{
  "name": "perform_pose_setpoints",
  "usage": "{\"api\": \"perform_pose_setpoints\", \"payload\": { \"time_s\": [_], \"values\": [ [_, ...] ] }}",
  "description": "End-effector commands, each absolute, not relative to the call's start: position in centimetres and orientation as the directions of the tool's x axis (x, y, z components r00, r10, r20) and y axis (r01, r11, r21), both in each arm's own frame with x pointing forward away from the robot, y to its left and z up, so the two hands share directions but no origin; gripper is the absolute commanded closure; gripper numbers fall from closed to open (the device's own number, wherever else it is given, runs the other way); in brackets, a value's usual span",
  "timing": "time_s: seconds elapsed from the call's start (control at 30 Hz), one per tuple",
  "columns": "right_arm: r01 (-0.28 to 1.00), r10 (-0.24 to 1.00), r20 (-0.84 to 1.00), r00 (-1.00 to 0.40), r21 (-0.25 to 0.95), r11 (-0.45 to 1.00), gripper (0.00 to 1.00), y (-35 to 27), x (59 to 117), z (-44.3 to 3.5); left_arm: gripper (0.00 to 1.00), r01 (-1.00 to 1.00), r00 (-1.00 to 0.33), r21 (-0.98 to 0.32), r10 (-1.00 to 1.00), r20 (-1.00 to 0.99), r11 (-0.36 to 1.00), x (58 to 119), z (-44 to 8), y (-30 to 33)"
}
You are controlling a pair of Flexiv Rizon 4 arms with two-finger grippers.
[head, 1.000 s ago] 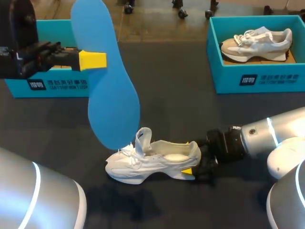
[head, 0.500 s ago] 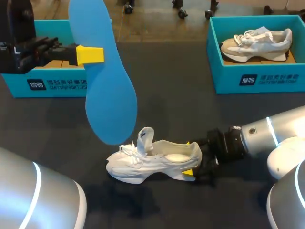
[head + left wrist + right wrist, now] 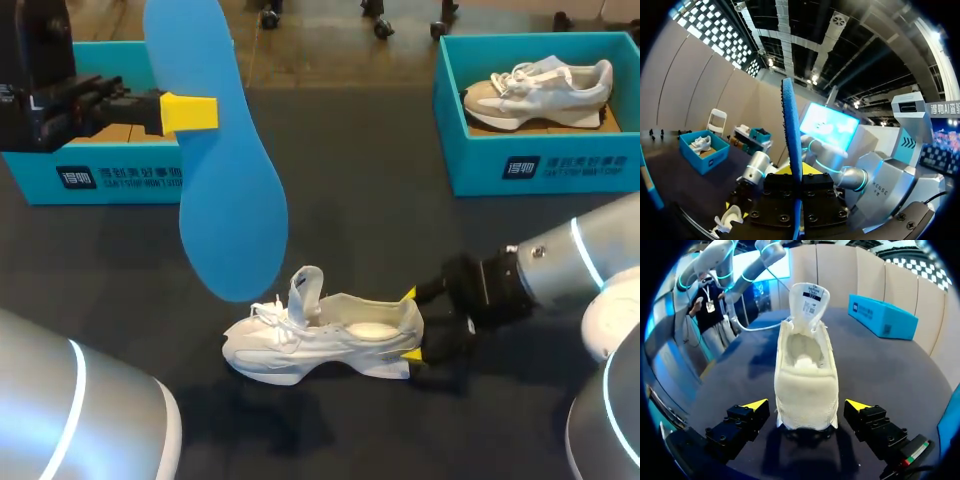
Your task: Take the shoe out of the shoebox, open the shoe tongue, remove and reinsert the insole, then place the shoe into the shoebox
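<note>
Shoe (image 3: 320,340) white, upright on dark counter (image 3: 380,200), tongue (image 3: 305,285) standing up, heel toward right arm. Right fingers (image 3: 408,294) spread apart, one on either side of heel, gaps showing, not touching. Left fingers (image 3: 190,112) clamped on blue insole (image 3: 225,200), held high, lower end near shoe's toe end. Teal shoebox (image 3: 110,180) behind left fingers.

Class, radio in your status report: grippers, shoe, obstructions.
Left gripper shut on blue insole, aloft. Right gripper open, straddling heel of white shoe. Tongue up, opening unobstructed.
</note>
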State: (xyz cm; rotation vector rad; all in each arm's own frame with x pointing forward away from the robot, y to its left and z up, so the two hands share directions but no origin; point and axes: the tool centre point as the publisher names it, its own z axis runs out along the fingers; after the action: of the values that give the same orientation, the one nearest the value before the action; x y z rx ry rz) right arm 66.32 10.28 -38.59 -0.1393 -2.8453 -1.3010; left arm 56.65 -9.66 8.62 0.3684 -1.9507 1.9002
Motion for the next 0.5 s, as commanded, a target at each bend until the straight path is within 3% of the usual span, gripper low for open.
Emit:
{"api": "perform_pose_setpoints", "payload": {
  "time_s": [0.03,0.27,0.5],
  "values": [
    [0.121,0.096,0.078,-0.992,0.442,0.889,0.0,9.4,66.1,-35.7,1.0,-0.448,-0.889,-0.893,0.085,0.451,0.052,56.9,8.8,-9.8],
    [0.174,0.163,0.112,-0.98,0.103,0.979,0.0,9.8,65.8,-33.5,1.0,-0.448,-0.889,-0.893,0.085,0.451,0.052,56.9,8.8,-9.8],
    [0.208,0.221,0.117,-0.968,-0.112,0.972,0.0,10.5,65.5,-32.2,1.0,-0.448,-0.889,-0.893,0.085,0.451,0.052,56.9,8.8,-9.8]
  ]
}}
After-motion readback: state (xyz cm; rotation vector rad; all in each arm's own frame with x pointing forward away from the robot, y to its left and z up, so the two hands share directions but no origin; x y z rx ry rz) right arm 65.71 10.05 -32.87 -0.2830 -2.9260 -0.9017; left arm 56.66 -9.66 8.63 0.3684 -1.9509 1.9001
